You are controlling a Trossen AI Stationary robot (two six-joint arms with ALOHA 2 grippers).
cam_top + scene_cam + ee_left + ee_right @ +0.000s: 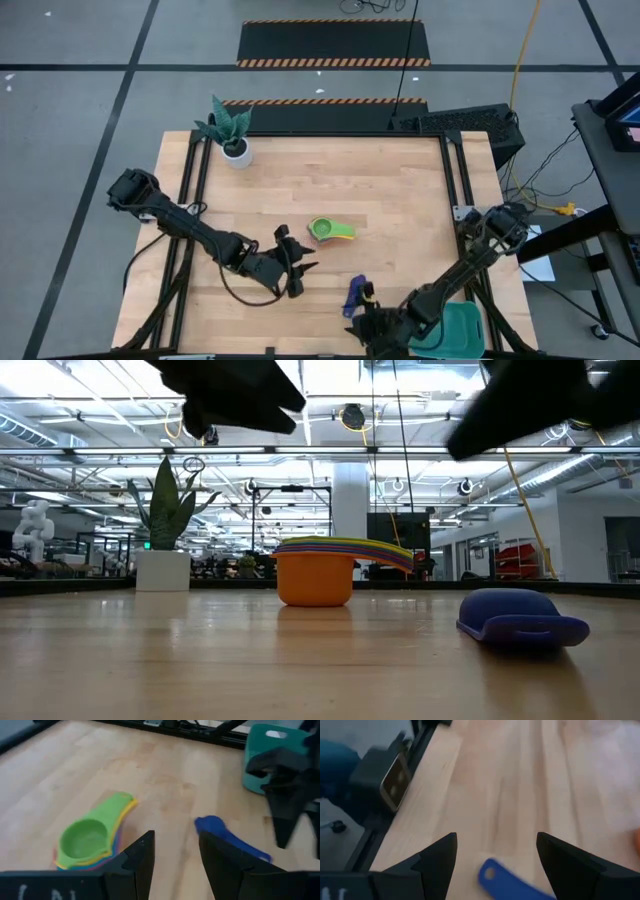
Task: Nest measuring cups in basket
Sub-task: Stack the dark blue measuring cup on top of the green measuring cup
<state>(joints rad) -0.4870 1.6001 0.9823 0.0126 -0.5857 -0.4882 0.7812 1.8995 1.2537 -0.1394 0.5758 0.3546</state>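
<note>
Left gripper [300,268] near the front middle of the wooden table [400,190], above the surface, fingers [142,862] parted with bare wood between them, released and grasping nothing. Just beyond its tips, toward the table's centre, a nested stack of small plastic measuring cups [328,230], green cup on top, yellow handle pointing right; in the low view an orange cup [313,580] at the bottom of that stack with coloured rims layered above. Upright, clear of both grippers.

Right gripper [362,318] at the near edge, right of the left one, raised off the table, fingers [437,857] spread wide and empty. Directly under and ahead of it, 1 dark blue plastic measuring cup [355,293], lying rim-down on the wood, handle [492,872] showing between the fingers but untouched. Apart from the stack, nearer and to its right.

Teal-green rectangular plastic basket [462,330] at the near right corner, beside the right arm, contents not visible.

Potted green plant in a white pot [233,135] at the far left corner, well apart from everything.
</note>
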